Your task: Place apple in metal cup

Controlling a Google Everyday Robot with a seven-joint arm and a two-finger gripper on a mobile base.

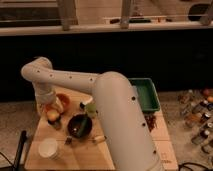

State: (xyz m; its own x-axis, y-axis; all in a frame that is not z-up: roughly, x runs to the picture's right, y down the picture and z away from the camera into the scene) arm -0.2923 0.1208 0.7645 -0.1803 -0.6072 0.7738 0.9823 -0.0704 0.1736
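One gripper (50, 108) at apple (53, 116), near table (80, 156) left edge; bowl (79, 125) beside.

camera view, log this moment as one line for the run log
tool: low over table's left side, just above apple | apple: left of dark bowl | white cup: front left | green tray: right rear
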